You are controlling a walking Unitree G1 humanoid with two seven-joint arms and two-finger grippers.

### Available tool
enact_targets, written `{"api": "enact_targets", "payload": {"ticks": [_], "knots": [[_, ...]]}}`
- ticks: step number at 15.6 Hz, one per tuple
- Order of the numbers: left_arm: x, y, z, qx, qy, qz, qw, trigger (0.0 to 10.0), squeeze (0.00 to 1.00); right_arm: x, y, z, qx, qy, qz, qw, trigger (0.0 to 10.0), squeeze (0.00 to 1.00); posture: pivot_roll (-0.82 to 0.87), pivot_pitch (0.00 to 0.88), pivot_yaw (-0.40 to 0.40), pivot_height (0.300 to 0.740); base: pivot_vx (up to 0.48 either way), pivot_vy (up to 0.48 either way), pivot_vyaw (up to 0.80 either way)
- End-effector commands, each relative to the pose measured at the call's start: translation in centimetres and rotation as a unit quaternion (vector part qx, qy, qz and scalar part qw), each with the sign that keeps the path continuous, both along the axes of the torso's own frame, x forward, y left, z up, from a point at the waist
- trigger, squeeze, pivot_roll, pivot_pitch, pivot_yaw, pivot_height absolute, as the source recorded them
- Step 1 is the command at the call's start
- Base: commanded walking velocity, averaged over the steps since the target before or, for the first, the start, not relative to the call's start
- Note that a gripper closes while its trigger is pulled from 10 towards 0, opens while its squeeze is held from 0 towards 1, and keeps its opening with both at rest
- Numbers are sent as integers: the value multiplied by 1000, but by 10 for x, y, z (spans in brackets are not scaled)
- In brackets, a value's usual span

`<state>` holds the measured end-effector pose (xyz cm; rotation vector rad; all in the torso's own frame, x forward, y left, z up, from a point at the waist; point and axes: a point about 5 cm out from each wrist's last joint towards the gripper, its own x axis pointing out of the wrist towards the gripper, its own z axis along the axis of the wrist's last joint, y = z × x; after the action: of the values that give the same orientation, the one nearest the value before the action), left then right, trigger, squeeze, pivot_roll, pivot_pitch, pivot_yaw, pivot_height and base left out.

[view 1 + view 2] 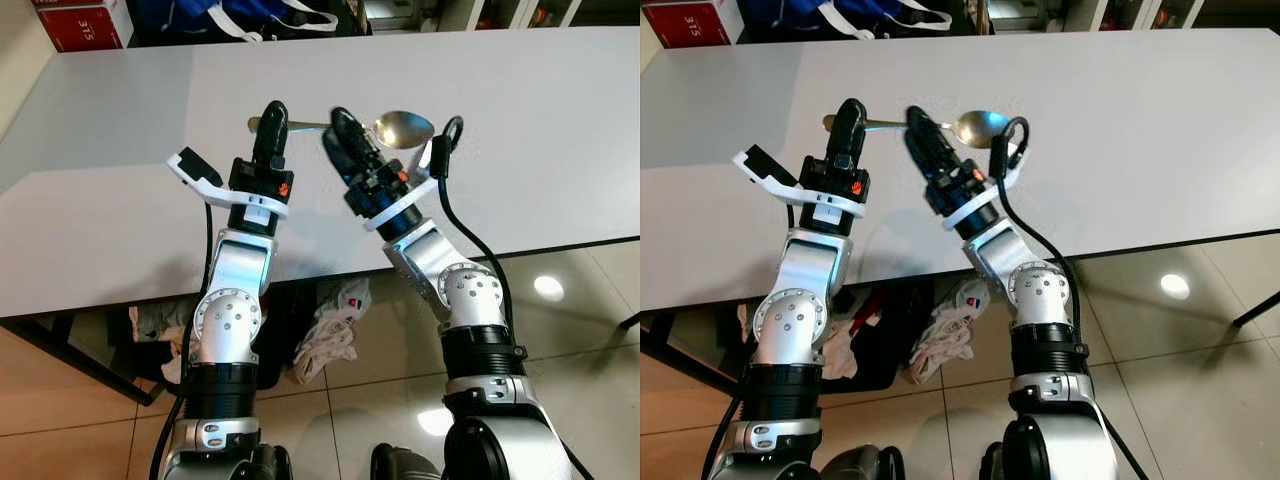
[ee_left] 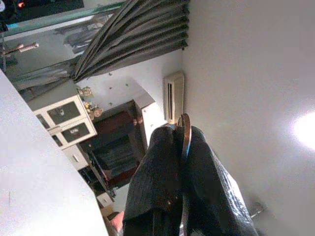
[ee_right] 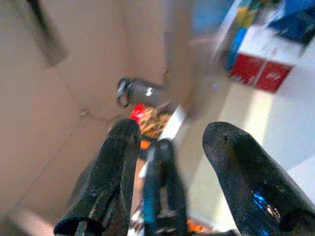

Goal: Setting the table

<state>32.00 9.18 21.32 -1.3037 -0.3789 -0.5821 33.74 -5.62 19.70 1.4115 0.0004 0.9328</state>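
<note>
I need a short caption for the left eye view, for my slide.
Left gripper holds a spoon by its handle above the white table; open right gripper alongside.

Both head cameras are looking forward and steeply down from above the two arms, sharing the white table (image 1: 560,120), the tiled floor (image 1: 560,330) and both raised arms, each from a slightly shifted angle. The left wrist camera is peering close along its fingers (image 2: 157,187) toward a ceiling and curtains (image 2: 133,34). The right wrist camera is looking, blurred, along its fingers (image 3: 113,172) toward red boxes (image 3: 258,73).
</note>
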Motion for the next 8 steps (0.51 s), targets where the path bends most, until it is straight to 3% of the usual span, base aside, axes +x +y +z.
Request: {"api": "enact_targets", "payload": {"ticks": [1,8], "knots": [[-5,-28,16,-50,-19,-35,998,10000,0,-1,36,25,46,-13,29,998,0,0,-70,94,57,740,0,0,0],[-7,-31,14,-47,-12,-38,998,10000,0,4,33,38,72,-20,10,997,0,0,-69,98,57,740,0,0,0]]}}
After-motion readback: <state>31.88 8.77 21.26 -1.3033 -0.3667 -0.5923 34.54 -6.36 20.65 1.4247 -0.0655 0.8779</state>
